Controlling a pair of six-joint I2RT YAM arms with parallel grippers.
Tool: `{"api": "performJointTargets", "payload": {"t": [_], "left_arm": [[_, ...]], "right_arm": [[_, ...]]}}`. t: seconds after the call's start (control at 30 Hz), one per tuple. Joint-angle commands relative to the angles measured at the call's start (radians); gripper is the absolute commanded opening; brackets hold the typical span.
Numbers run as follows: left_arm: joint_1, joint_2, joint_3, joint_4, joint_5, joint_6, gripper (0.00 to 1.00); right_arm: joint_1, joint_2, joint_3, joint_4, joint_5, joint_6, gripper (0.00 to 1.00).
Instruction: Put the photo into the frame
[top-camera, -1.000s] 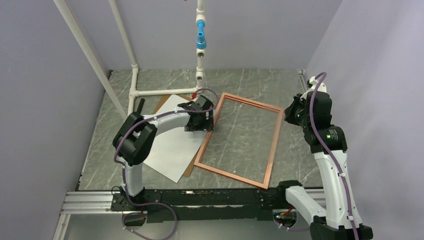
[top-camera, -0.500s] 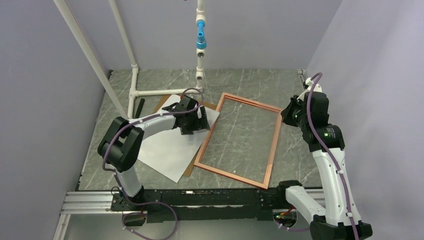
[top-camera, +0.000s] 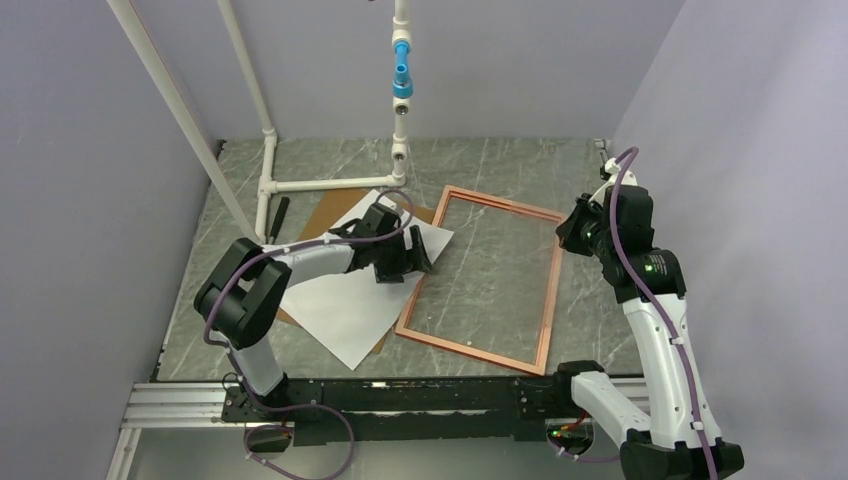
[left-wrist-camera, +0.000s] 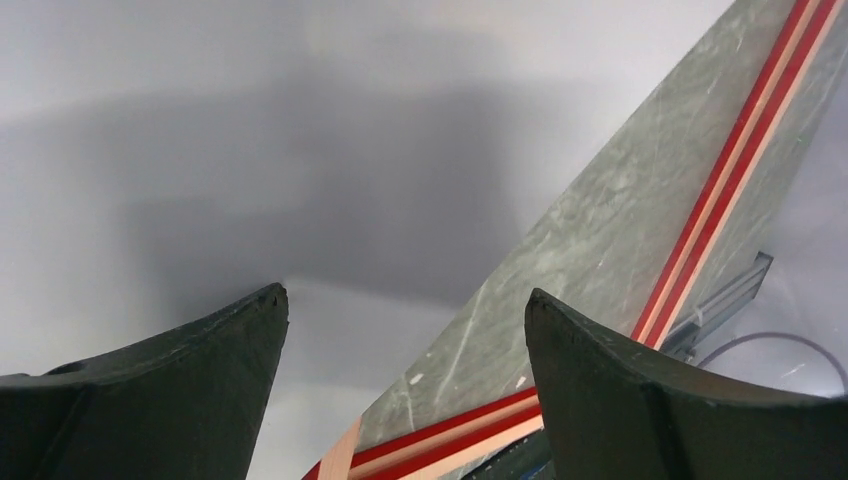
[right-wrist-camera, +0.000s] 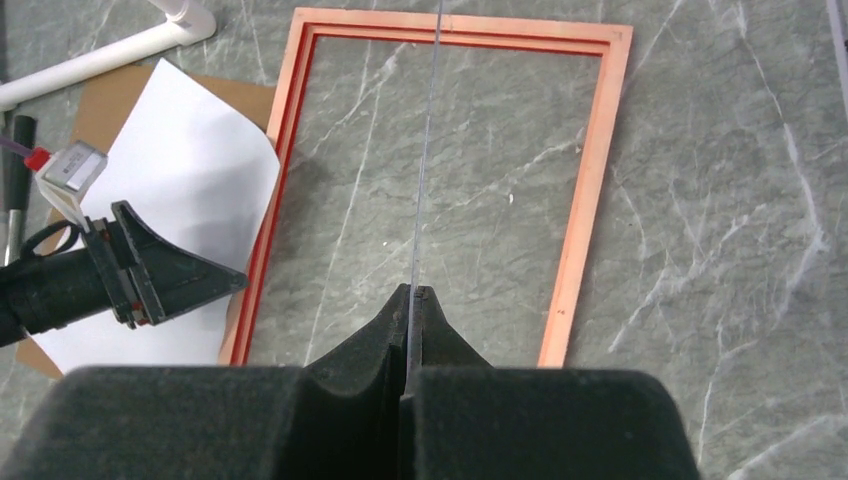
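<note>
Left gripper (top-camera: 412, 262), from above, hovers jaws apart over the photo's (top-camera: 335, 305) right corner. The photo lies white face up left of bench (top-camera: 500, 165) centre, reaching the frame's (top-camera: 549, 290) left rail. Left wrist: fingers (left-wrist-camera: 180, 380) spread wide. Right wrist: right gripper (right-wrist-camera: 410, 292) pinches a thin clear pane (right-wrist-camera: 428, 120) (seen edge-on).

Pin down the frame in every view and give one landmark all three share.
Top external: the frame lies flat, right of centre.
Left wrist: only two red-and-pale borders of the frame show, at right and bottom.
Right wrist: the frame except its bottom rail, upper middle.
Shared landmark: the marble tabletop inside it.
</note>
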Motion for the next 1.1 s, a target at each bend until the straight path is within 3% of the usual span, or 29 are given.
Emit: {"api": "performJointTargets", "payload": {"t": [0.0,0.3,0.8,1.07], "left_arm": [[-0.076,-0.024,0.021,-0.046,-0.014,-0.030,0.92],[-0.043,0.069,0.086,-0.148,-0.077,0.009,0.97],[0.185,0.060,0.032,-0.104,-0.079,0.036,0.98],[0.198,-0.043,-0.031,-0.007,-0.017,0.049,0.95]], "right_arm": [[-0.001,-0.002,-0.010,0.041,-0.017,0.001,0.00],[-0.001,-0.006,-0.013,0.031,-0.029,-0.008,0.00],[-0.002,-0.006,-0.010,0.030,-0.064,-0.013,0.00],[-0.002,0.007,-0.004,0.042,-0.130,-0.005,0.00]]}}
